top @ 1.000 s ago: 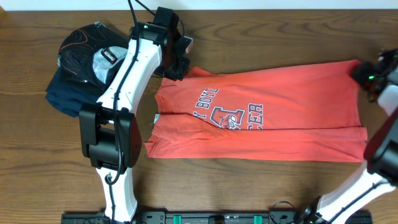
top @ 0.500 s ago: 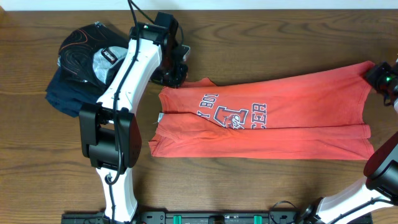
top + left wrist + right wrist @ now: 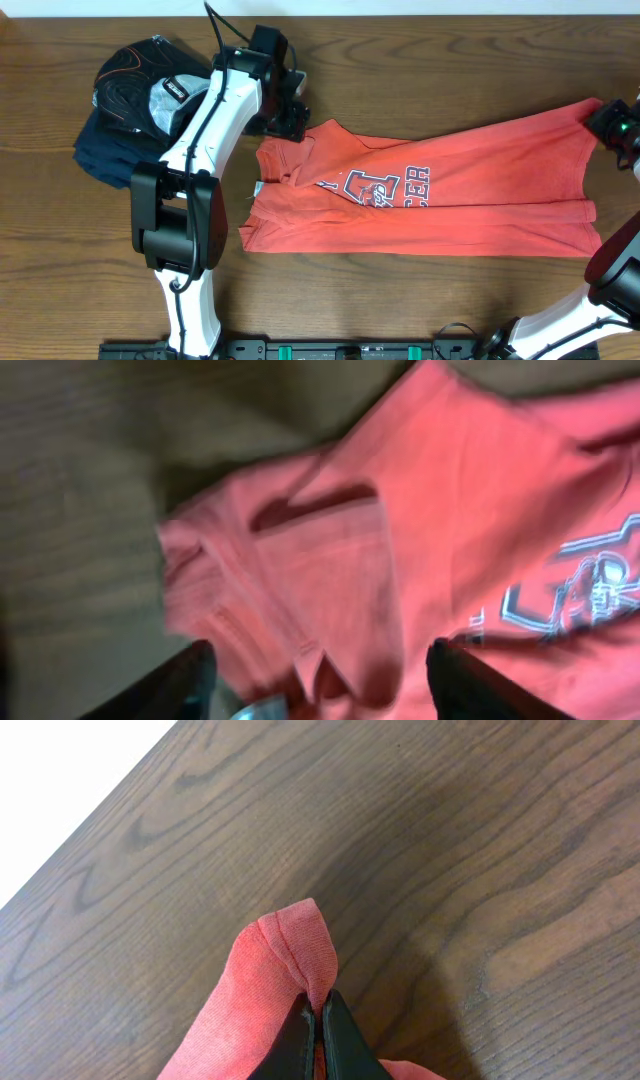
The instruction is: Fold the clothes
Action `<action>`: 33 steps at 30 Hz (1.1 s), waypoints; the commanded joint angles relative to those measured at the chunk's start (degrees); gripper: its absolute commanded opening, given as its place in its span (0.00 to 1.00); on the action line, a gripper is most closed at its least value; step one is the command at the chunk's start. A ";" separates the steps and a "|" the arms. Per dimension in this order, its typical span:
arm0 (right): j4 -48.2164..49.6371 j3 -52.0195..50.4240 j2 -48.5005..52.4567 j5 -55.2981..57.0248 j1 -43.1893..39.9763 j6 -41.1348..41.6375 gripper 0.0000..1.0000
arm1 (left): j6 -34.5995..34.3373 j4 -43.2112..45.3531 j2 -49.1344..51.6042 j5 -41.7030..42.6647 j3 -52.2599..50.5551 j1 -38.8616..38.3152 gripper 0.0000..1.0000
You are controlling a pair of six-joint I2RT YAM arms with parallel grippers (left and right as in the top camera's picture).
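Coral T-shirt (image 3: 470,195) lay partly on table (image 3: 400,300), one corner held up, fold step underway. Left gripper (image 3: 289,118) gaped wide over collar end, holding nothing; right gripper (image 3: 318,1012) pinched hem corner. Next likely needs left pinching shoulder edge.

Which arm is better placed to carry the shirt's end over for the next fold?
Probably right: the right gripper has its jaws shut on a T-shirt corner; the left gripper hangs over the cloth, jaws open, holding nothing.
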 commanded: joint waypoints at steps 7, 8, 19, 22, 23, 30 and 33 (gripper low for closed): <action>0.87 0.09 -0.04 0.37 -0.37 -1.09 0.01 | 2.62 -0.26 5.31 3.52 0.09 -2.91 0.70; 0.98 0.09 -0.04 0.37 -0.37 -1.09 0.01 | 3.45 -0.26 5.66 3.48 0.09 -3.54 0.70; 1.14 0.09 -0.04 0.37 -0.39 -1.09 0.01 | 6.16 -0.24 9.07 -19.63 0.09 -9.62 0.56; 1.22 0.09 -0.04 0.35 -0.39 -1.09 0.01 | 6.16 -0.17 9.07 -21.55 0.09 -10.03 0.33; 1.25 0.09 -0.04 0.37 -0.39 -1.09 0.01 | 6.16 -0.11 9.07 -21.68 0.09 -10.03 0.28; 1.27 0.09 -0.04 0.35 -0.39 -1.07 0.01 | 5.27 -0.98 8.20 -24.50 0.33 -10.08 0.06; 1.25 0.09 -0.04 0.33 -0.39 -1.07 0.01 | 3.96 -1.99 6.12 -24.46 1.25 -10.08 0.06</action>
